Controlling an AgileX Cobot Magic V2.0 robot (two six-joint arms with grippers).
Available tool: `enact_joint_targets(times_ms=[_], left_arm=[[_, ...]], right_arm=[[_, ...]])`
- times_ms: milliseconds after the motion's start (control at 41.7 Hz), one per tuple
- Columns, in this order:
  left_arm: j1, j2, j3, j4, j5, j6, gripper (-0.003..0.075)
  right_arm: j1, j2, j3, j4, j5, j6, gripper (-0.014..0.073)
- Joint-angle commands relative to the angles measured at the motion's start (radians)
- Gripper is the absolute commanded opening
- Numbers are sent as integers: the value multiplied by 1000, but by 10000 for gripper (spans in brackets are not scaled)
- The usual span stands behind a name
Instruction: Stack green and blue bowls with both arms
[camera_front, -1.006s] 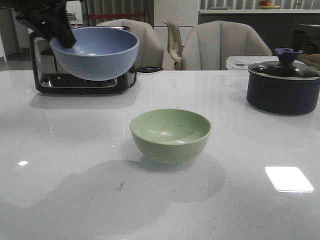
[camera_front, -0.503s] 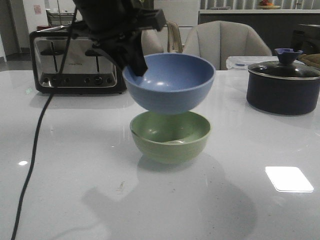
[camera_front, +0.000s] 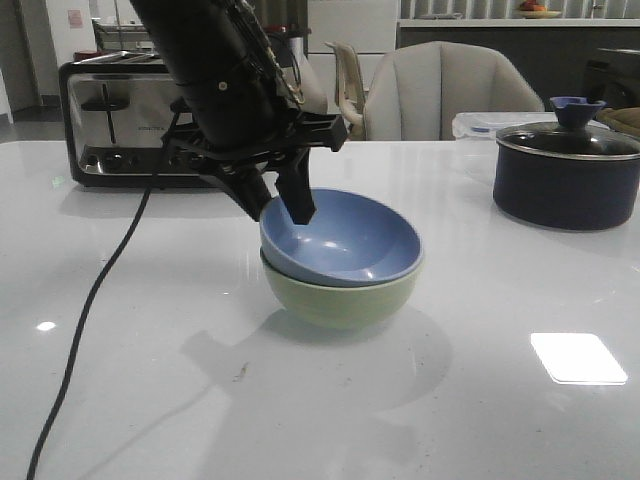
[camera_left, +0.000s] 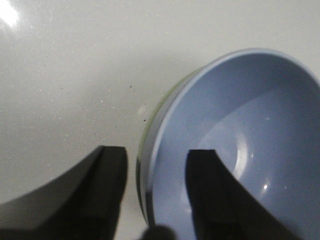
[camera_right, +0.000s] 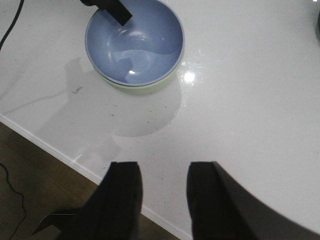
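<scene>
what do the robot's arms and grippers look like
The left arm is a bulky black body with exposed wiring, ending in a left gripper with two flat, tapered black fingers. A black cable trails from it. The right gripper has similar plain black fingers. No markings are readable.

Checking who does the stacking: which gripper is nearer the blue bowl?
Left. The left gripper straddles the blue bowl rim, nested in the green bowl; the right gripper sits apart, by the table edge.
</scene>
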Motion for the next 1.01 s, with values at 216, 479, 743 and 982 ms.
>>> enact_joint_targets(times_ms=[216, 479, 743, 982], left_arm=[[-6, -164, -35, -10, 11, -1, 531], [-10, -386, -2, 68, 88, -1, 531], [-10, -680, 176, 129, 88, -1, 531], [-10, -957, 413, 187, 81, -1, 531]], right_arm=[[0, -8, -27, 3, -59, -11, 356], [0, -8, -27, 3, -59, -11, 356], [0, -8, -27, 3, -59, -11, 356], [0, -8, -27, 3, -61, -11, 356]])
